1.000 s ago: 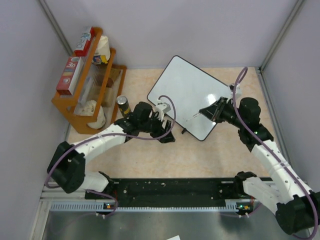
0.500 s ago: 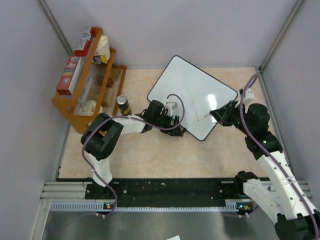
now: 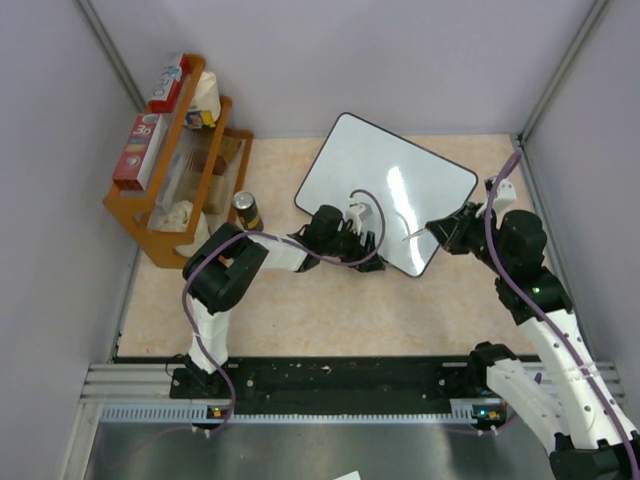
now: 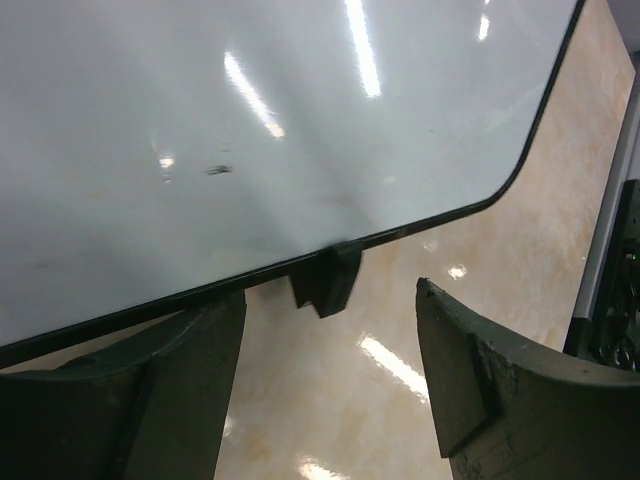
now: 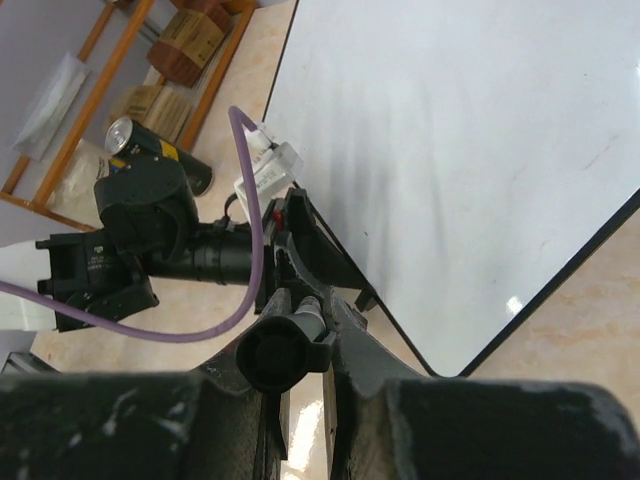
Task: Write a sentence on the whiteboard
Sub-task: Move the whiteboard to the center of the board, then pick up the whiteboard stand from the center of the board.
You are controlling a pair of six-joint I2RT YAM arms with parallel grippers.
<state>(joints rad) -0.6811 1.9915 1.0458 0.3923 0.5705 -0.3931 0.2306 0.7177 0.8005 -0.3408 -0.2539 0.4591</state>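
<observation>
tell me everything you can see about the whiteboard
Large glossy white whiteboard with a thin black rim and rounded corners, streaked with glare. It rests on the tan table, askew to its edges. One small black foot shows under its near edge. Only faint dark smudges mark it; no readable words. The left gripper sits open at that edge, astride the foot; contact unclear. The right gripper, shut on a marker, points it at the board's right side.

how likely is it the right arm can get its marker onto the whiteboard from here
Likely yes: the right gripper, shut on the marker, sits off the whiteboard's right side, tip over bare board; the left gripper is at the near edge.
</observation>
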